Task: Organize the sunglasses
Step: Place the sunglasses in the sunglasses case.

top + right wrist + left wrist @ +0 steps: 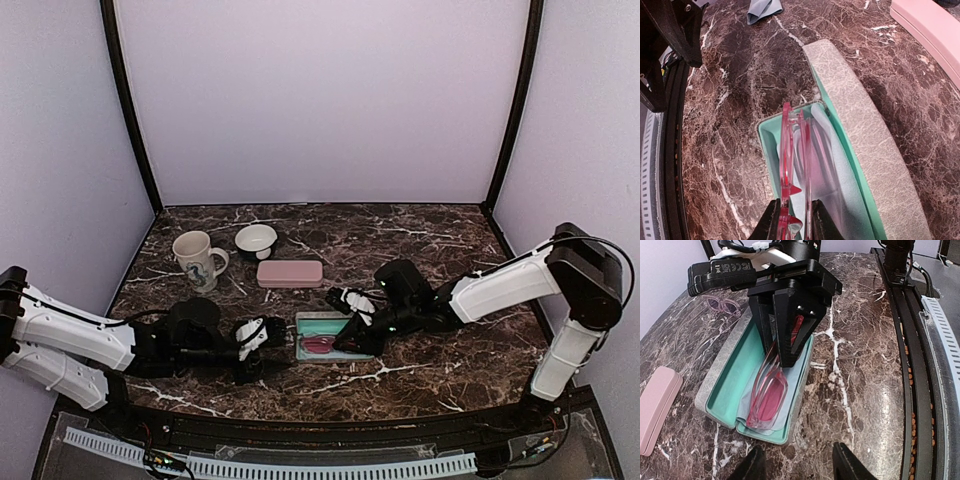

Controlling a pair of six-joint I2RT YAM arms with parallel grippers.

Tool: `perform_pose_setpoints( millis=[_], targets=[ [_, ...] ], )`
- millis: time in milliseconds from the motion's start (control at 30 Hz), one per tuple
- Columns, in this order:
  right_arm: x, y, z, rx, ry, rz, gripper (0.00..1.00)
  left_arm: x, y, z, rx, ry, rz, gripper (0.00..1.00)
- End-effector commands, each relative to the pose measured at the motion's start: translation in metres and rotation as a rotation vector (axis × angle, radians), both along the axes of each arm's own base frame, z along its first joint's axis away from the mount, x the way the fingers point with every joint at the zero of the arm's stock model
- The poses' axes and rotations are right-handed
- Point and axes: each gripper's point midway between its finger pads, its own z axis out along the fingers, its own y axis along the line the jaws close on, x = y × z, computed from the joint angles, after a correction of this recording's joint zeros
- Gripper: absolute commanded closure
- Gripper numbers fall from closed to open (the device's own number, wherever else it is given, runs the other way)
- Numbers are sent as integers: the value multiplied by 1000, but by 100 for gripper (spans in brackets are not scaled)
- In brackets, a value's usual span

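Observation:
The red-framed sunglasses (787, 150) are folded and stand on edge inside the open grey case (860, 125), on a light-blue cloth (840, 170) that lines its teal tray (725, 375). My right gripper (792, 220) is shut on their near end and reaches down into the case (318, 322). In the left wrist view the red lenses (767, 400) lie below the right gripper's black fingers (790, 340). My left gripper (797, 465) is open, just short of the case's end, with nothing between its fingers. A pale purplish pair of glasses (722, 304) lies on the table beyond the case.
A shut pink case (290, 273) lies behind the open one. A mug (198, 258) and a white bowl (256, 240) stand at the back left. Another light-blue cloth (764, 10) lies crumpled near the left arm. Purple walls close in three sides.

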Motion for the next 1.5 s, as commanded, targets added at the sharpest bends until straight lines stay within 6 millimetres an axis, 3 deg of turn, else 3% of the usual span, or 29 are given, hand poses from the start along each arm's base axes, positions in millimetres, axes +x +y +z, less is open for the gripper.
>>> perform_pose_setpoints(
  millis=[0,1133,1167,1200,1233,1467],
  targets=[
    [0,-1,-10,-32,30,2,81,1,-8,12,-35,3,-11,53],
    [-18,7,4,-30,28,50,81,-3,-12,8,-34,27,-38,53],
    [3,0,-3,-91,-53,-48,40,-3,-11,7,-34,28,-38,53],
    [-1,1,-2,-80,-20,-46,35,-3,-12,8,-35,29,-38,53],
    [-2,2,-1,-86,-118,40,34,-3,-12,8,-36,30,-39,53],
    [-1,2,0,-92,-143,42,31,-3,-12,7,-35,30,-40,53]
  ],
)
